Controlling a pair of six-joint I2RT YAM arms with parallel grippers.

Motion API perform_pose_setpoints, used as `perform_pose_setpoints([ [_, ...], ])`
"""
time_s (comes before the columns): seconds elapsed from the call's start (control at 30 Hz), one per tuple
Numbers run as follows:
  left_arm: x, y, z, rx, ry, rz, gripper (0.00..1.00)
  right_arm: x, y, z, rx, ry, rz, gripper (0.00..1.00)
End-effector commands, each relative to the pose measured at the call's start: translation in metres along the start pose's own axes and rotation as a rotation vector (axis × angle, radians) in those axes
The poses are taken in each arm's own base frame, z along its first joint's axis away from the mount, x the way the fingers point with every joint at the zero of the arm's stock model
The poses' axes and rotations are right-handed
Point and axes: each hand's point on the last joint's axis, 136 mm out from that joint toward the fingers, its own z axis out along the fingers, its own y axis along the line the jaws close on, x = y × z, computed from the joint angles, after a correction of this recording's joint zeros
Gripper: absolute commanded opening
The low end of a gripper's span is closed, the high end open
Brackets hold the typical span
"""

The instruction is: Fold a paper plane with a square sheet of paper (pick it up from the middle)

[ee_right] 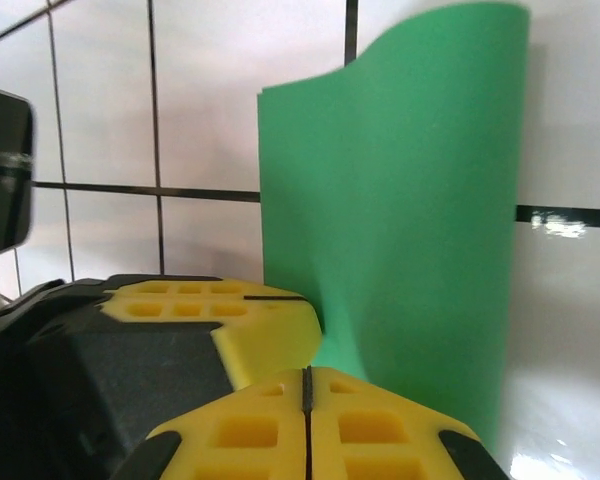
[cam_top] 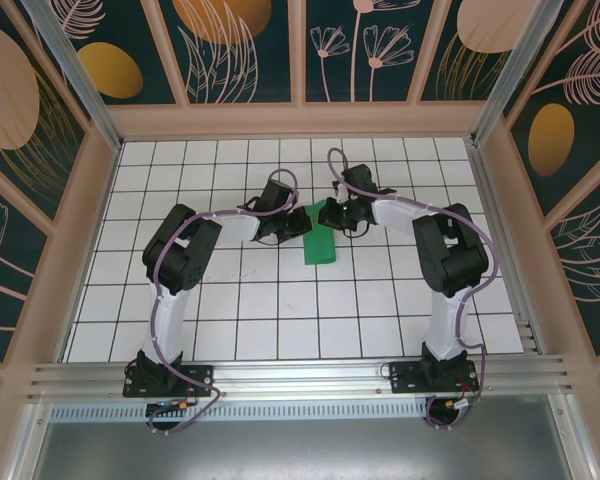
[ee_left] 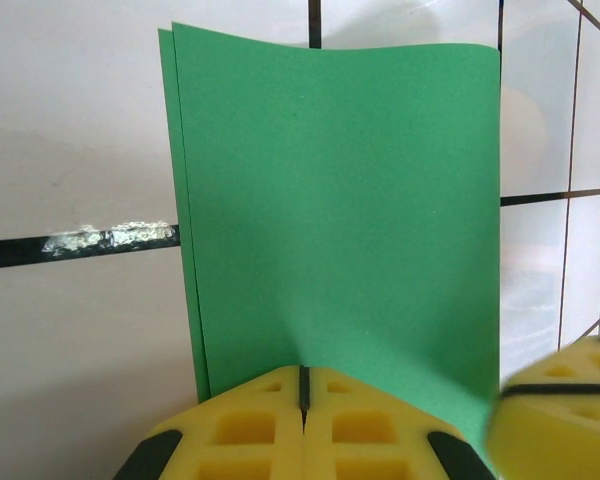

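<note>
The square sheet of paper (cam_top: 320, 242) is bright green and doubled over into a narrow strip, lying on the white grid table between the two arms. In the left wrist view its two layers (ee_left: 340, 210) show along the left edge. My left gripper (cam_top: 298, 222) is shut on the sheet, its yellow pads (ee_left: 302, 385) pressed together. My right gripper (cam_top: 333, 213) is shut just beside it, pads closed (ee_right: 307, 382), and the paper (ee_right: 410, 230) dimples where the left gripper's pads pinch. The left gripper's yellow fingers (ee_right: 255, 320) are close to the right's.
The white grid table (cam_top: 280, 300) lies inside a walled enclosure with wooden frame posts. An aluminium rail (cam_top: 300, 375) runs along the near edge, where both arm bases are bolted.
</note>
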Motion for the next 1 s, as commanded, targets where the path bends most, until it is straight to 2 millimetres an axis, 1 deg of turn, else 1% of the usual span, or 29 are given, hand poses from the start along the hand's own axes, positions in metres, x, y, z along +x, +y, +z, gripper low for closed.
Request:
perform_pose_setpoints([
  [0.0, 0.048, 0.104, 0.014, -0.328, 0.110, -0.092, 0.00, 0.010, 0.002, 0.013, -0.007, 0.069, 0.007, 0.07],
  [0.1, 0.050, 0.107, 0.015, -0.335, 0.122, -0.102, 0.00, 0.012, -0.005, 0.018, 0.025, 0.084, 0.017, 0.07],
  [0.33, 0.054, 0.115, 0.013, -0.368, 0.123, -0.117, 0.00, 0.017, -0.033, 0.023, 0.122, 0.094, 0.032, 0.06],
  [0.57, 0.057, 0.123, 0.010, -0.405, 0.125, -0.125, 0.00, 0.020, -0.046, 0.025, 0.136, 0.098, 0.039, 0.06],
  [0.67, 0.059, 0.126, 0.010, -0.415, 0.130, -0.125, 0.00, 0.021, -0.053, 0.022, 0.127, 0.094, 0.053, 0.06],
  [0.8, 0.060, 0.130, 0.009, -0.432, 0.132, -0.120, 0.00, 0.025, -0.061, 0.013, 0.094, 0.082, 0.076, 0.06],
  [0.97, 0.062, 0.133, 0.008, -0.441, 0.132, -0.119, 0.00, 0.036, -0.078, 0.001, 0.078, 0.073, 0.120, 0.07],
])
